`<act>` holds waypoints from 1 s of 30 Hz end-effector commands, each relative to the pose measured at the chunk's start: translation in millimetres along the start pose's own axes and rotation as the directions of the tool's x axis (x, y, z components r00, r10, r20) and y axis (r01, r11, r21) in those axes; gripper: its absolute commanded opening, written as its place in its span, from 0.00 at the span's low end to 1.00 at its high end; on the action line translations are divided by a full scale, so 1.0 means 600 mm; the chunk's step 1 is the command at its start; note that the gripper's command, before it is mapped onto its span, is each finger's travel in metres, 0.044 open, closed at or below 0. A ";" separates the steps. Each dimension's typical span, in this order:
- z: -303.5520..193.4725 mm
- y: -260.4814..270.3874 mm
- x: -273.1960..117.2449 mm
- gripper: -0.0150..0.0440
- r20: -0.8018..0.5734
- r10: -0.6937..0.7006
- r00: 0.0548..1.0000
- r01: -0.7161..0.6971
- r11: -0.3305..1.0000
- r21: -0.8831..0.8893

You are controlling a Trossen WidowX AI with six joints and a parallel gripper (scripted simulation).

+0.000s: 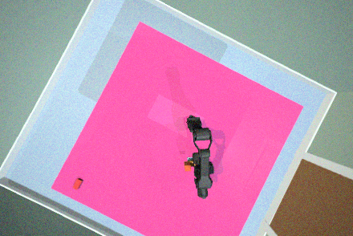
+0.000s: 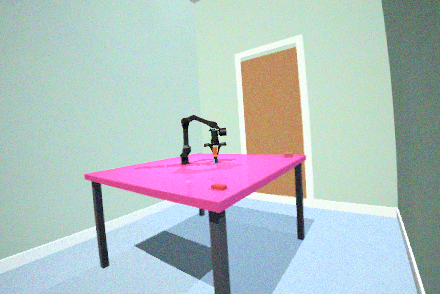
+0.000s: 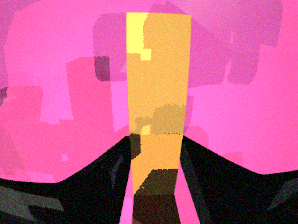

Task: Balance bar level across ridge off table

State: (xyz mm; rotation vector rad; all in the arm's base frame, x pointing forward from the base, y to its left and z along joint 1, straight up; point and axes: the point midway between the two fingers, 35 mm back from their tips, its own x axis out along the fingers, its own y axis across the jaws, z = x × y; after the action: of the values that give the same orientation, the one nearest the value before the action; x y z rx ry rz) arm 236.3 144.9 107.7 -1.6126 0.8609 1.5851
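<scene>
My gripper (image 2: 215, 153) (image 3: 154, 141) is shut on an orange-yellow bar (image 1: 188, 166) (image 2: 215, 150) (image 3: 159, 80). In the wrist view the bar is long and straight, runs up the middle of the picture and passes between the two black fingers. Its lower end is in dark shade. In the exterior view the fingers point down, low over the pink table, and a small dark shape shows just under the bar. I cannot tell whether that shape is the ridge or a fingertip, nor whether the bar touches anything. No ridge is clearly visible.
The pink table (image 1: 120, 132) (image 2: 150, 179) carries a red block (image 1: 78, 184) (image 2: 219, 187) near one corner. Another small red block (image 2: 288, 155) lies near the right corner in the exterior view. The arm's base (image 1: 193, 122) (image 2: 185, 156) stands on the table beside the gripper.
</scene>
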 end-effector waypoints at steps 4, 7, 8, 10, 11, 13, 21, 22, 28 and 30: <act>0.000 0.000 0.000 0.25 0.000 0.000 1.000 0.000 1.000 0.000; 0.000 0.000 0.000 0.25 0.000 0.000 1.000 0.000 1.000 0.000; 0.000 0.000 0.000 0.25 0.000 0.000 1.000 0.000 1.000 0.000; 0.000 0.000 0.000 0.25 0.000 0.000 1.000 0.000 1.000 0.000; 0.000 0.000 0.000 0.25 0.000 0.000 1.000 0.000 1.000 0.000; 0.000 0.000 0.000 0.25 0.000 0.000 1.000 0.000 1.000 0.000; 0.000 0.000 0.000 0.48 0.000 0.000 1.000 0.000 1.000 0.000; 0.000 0.000 0.000 0.52 0.000 0.000 1.000 0.000 1.000 0.000; 0.000 0.000 0.000 0.54 0.000 0.000 1.000 0.000 1.000 0.000; 0.000 0.000 0.000 0.54 0.000 0.000 1.000 0.000 1.000 0.000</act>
State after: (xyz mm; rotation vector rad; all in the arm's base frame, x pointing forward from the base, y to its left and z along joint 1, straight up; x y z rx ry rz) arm 236.3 144.9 107.7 -1.6126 0.8609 1.5851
